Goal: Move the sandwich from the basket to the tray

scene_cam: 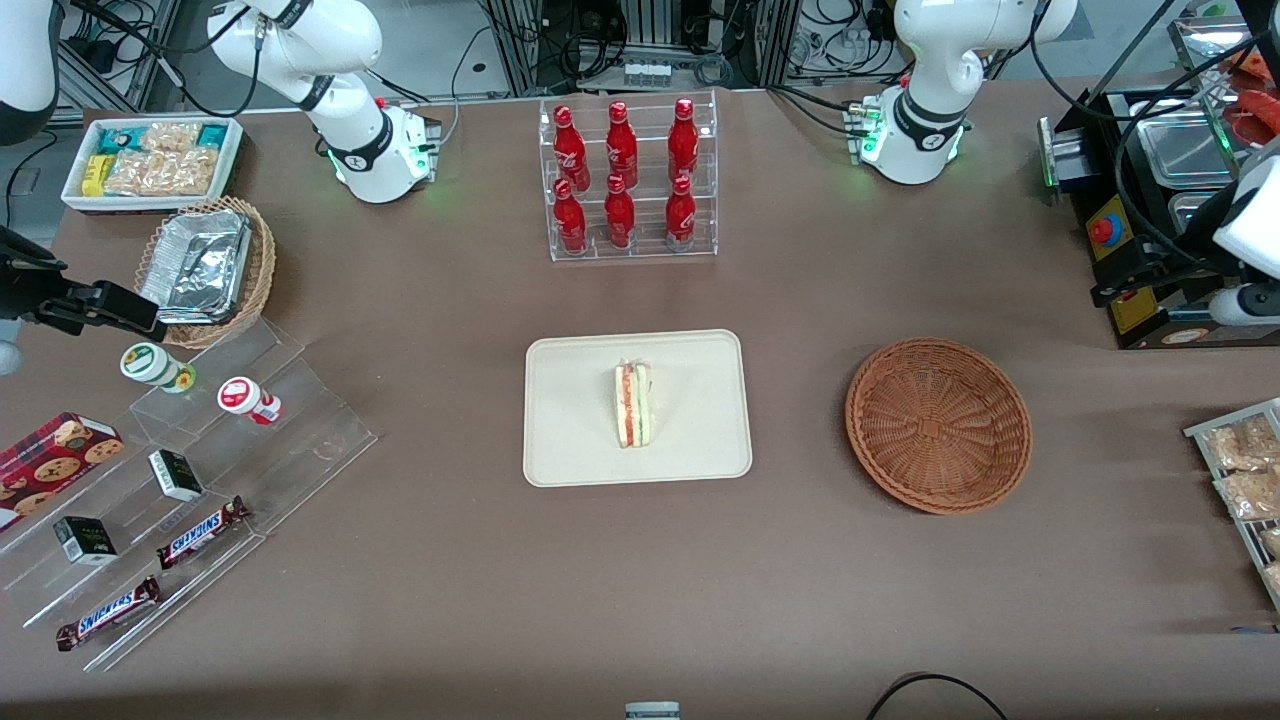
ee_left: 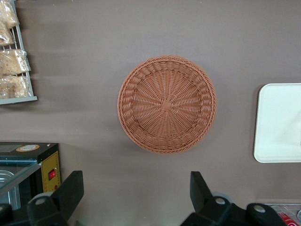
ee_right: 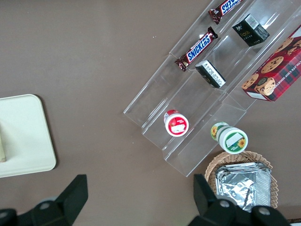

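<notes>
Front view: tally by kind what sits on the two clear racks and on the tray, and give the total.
Red bottles: 6
Snickers bars: 2
Small dark boxes: 2
Lidded cups: 2
Cookie box: 1
Sandwich on the tray: 1
Total: 14
The pincer hovers open over the table near the empty basket.

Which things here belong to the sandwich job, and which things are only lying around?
Belong to the job:
- sandwich, lying on the tray
- tray
- basket, holding nothing
- tool, open, above the table beside the basket

Only lying around:
- red bottles
- foil tray
- Snickers bars
- cookie box
</notes>
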